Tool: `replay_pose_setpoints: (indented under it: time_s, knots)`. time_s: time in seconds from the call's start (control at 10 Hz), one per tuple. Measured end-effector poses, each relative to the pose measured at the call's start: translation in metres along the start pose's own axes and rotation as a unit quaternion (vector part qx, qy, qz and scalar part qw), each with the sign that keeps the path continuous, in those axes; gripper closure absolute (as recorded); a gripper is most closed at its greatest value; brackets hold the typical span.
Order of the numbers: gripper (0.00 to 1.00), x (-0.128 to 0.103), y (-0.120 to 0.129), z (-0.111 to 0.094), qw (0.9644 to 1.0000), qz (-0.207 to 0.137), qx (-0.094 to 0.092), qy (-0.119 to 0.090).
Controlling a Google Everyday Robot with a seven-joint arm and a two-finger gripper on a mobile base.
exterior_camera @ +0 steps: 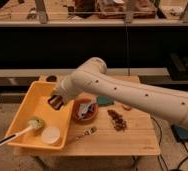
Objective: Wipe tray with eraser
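The yellow tray [31,107] sits at the left end of the wooden table. My gripper [55,101] hangs at the end of the white arm, over the tray's right half, just inside its right wall. It is shut on the eraser [54,102], a small dark striped block. Whether the eraser touches the tray I cannot tell.
In the tray lie a white-handled green-headed brush [33,123] and a white round lid [50,135]. A brown bowl [84,111] stands right of the tray, with a teal sponge [105,101] beyond it. A fork [85,133] and brown crumbs [118,120] lie on the table [127,142].
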Motion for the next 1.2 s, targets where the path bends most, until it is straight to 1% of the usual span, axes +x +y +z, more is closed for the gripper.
replay_pose_setpoints:
  time_s: [0.1, 0.2, 0.3, 0.4, 0.5, 0.6, 0.7, 0.8, 0.9, 1.0, 1.1, 1.2]
  knots:
    - [1.0, 0.004, -0.012, 0.014, 1.0, 0.0, -0.002, -0.001]
    - [1.0, 0.021, -0.023, 0.038, 0.9999, 0.0, -0.016, 0.005]
    - [1.0, 0.036, -0.025, 0.059, 0.9995, 0.002, -0.031, 0.009]
    - [1.0, 0.045, -0.02, 0.076, 0.9988, 0.006, -0.048, 0.011]
    - [1.0, 0.056, -0.005, 0.1, 0.9969, 0.015, -0.076, 0.015]
    - [1.0, 0.062, 0.008, 0.116, 0.9951, 0.024, -0.095, 0.017]
    - [1.0, 0.074, 0.025, 0.133, 0.9926, 0.036, -0.114, 0.019]
    - [1.0, 0.089, 0.048, 0.152, 0.9891, 0.047, -0.138, 0.024]
    - [1.0, 0.096, 0.068, 0.167, 0.9859, 0.051, -0.157, 0.025]
    - [1.0, 0.094, 0.081, 0.181, 0.9831, 0.044, -0.176, 0.023]
    - [1.0, 0.089, 0.091, 0.191, 0.98, 0.035, -0.195, 0.022]
    - [1.0, 0.081, 0.103, 0.201, 0.9736, 0.022, -0.225, 0.031]
